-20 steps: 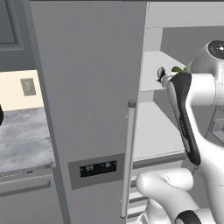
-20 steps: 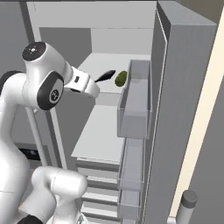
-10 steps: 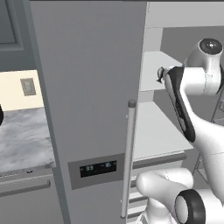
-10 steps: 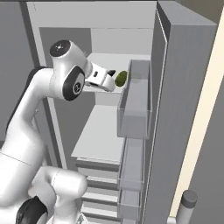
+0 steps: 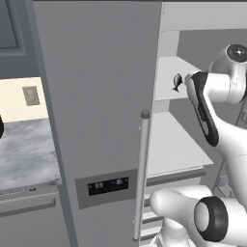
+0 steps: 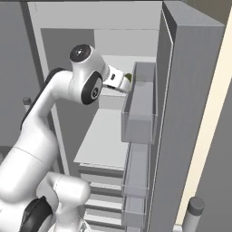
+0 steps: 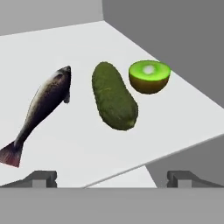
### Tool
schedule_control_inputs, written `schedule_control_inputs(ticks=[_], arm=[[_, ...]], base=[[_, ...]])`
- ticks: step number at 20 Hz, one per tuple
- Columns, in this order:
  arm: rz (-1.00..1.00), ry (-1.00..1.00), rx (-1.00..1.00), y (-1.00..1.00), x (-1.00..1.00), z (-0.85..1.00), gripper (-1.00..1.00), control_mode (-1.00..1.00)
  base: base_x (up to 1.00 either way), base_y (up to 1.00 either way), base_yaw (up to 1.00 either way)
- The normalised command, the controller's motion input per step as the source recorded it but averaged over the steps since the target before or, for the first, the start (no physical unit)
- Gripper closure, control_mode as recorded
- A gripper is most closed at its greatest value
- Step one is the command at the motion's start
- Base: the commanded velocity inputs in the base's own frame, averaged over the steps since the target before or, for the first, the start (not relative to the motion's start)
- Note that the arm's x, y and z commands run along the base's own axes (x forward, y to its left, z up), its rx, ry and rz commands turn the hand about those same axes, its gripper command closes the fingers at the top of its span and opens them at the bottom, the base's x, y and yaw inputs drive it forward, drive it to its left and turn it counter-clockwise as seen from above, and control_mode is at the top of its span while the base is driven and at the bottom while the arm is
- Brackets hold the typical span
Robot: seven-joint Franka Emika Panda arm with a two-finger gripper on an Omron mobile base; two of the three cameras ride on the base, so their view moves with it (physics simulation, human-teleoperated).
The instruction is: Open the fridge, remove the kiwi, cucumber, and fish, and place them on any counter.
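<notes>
Display [image 5: 108, 184] on the fridge [image 5: 96, 96] reads blurred digits, illegible. My gripper [image 7: 111, 178] spread, empty, before fish [image 7: 41, 109], cucumber [image 7: 113, 95], kiwi [image 7: 149, 76]; fish tail partly cropped.

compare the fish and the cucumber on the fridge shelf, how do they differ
The fish is thin, grey and tapers to a reddish tail; the cucumber is thick, dark green and blunt at both ends. The fish reaches closer to the shelf's front edge. Both lie flat, side by side, untouched.
</notes>
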Motion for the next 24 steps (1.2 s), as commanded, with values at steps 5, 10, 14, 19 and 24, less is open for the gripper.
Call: schedule_control_inputs(ticks=[5,10,14,19,24], arm=[[0.05,-0.03,0.0,-0.21,0.18,-0.1,-1.0,-1.0],[0.07,0.0,0.0,-0.11,0.22,-0.01,-1.0,-1.0],[0.07,0.0,0.0,-0.02,0.23,0.0,-1.0,-1.0],[0.06,0.0,0.0,0.0,0.21,-0.01,-1.0,-1.0],[0.04,0.0,0.0,0.0,0.27,-0.06,-1.0,-1.0]], base=[[0.0,0.0,0.0],[0.0,0.0,0.0],[0.0,0.0,0.0],[0.0,0.0,0.0],[0.0,0.0,0.0]])
